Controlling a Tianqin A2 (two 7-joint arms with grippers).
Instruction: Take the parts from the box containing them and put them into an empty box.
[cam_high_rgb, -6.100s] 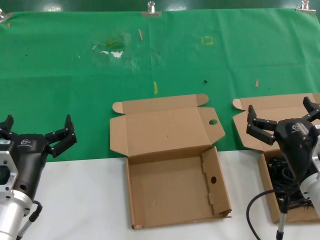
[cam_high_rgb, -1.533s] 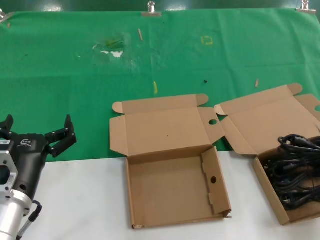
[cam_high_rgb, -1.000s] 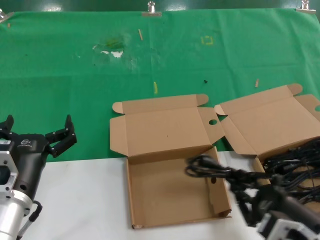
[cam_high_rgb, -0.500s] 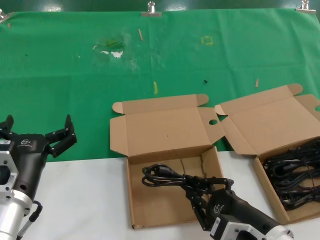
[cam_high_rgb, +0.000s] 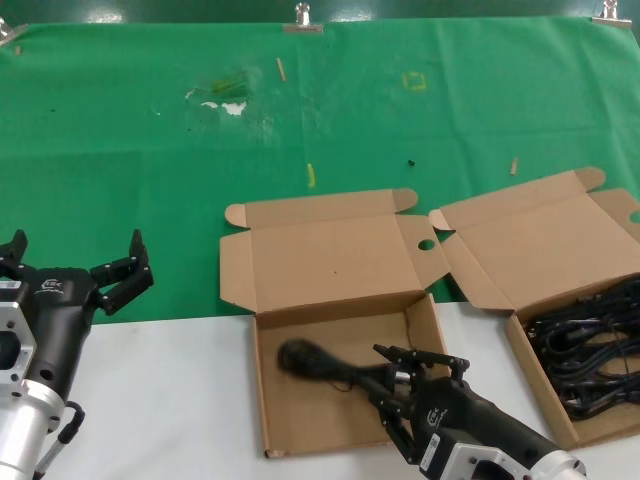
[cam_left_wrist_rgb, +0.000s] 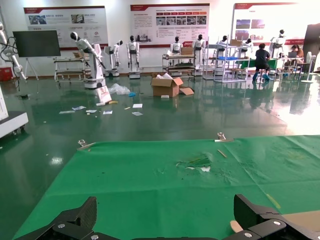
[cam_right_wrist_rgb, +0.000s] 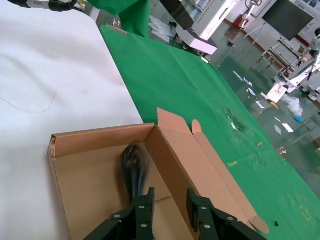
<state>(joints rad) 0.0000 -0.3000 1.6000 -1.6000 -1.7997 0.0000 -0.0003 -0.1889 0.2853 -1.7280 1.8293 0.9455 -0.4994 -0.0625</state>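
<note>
The right hand (cam_high_rgb: 400, 385) hangs just over the empty box (cam_high_rgb: 300, 420), fingers opening to let go of a black power cord (cam_high_rgb: 310, 360) whose plug end trails ahead of it inside the box. Letting go too high could let the cord spring over the wall just beside the hand — the remaining cords (cam_high_rgb: 585, 350) sit in the box containing them (cam_high_rgb: 520, 245), off to its far side. The left hand (cam_high_rgb: 75, 275) waits wide open, well apart.

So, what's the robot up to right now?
Right gripper opening to let go of a power cord, over the empty box. Left gripper open, parked. More cords wait in the other box.
</note>
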